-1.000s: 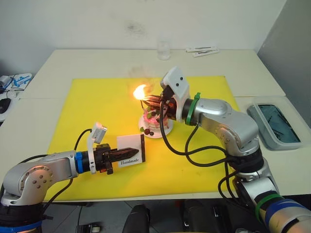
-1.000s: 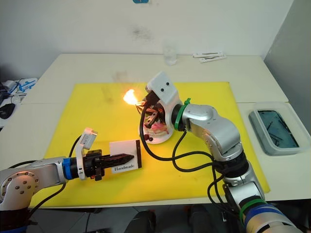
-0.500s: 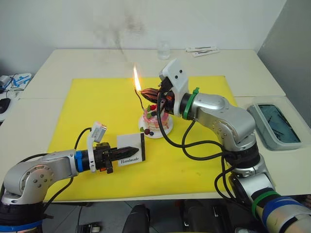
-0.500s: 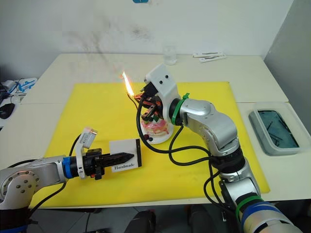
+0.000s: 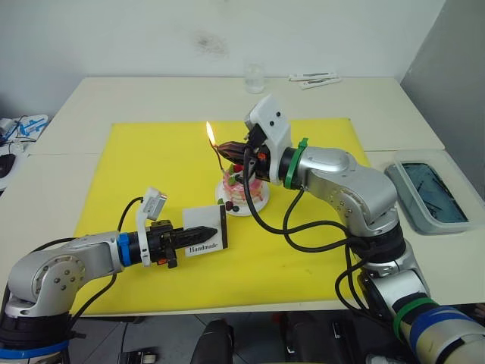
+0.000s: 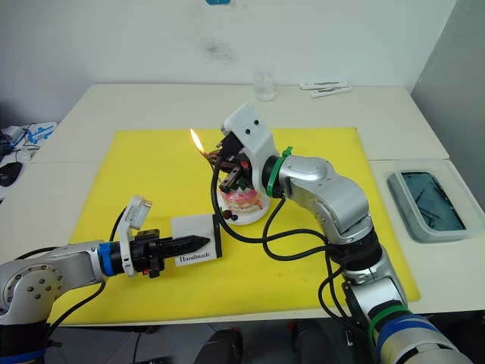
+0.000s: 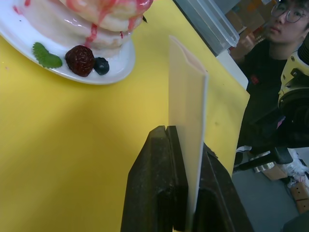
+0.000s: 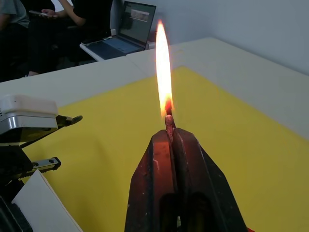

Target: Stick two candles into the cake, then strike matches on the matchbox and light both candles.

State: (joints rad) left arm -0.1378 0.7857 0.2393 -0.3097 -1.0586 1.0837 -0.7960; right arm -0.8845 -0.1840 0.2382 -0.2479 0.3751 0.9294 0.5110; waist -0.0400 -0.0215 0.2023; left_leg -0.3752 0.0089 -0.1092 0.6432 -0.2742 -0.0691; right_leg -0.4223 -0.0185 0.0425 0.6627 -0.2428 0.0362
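Cake [image 5: 244, 191] sits mid yellow mat [image 5: 151, 159]; right gripper [image 5: 236, 149] above it pinches a burning match [image 8: 169, 121]. Left wrist view: left gripper [image 7: 186, 145] clamps the matchbox [image 7: 187, 145] upright beside the plate [image 7: 116, 65]. Right wrist view: flame rises from closed fingertips.

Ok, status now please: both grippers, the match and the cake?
Left gripper shut on matchbox. Right gripper shut on burning match, above cake. Nothing in the way.

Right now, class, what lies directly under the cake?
The cake sits on a small white plate that rests on the yellow mat. A leaf and berries lie on the plate's rim. The part of the plate under the cake is covered.
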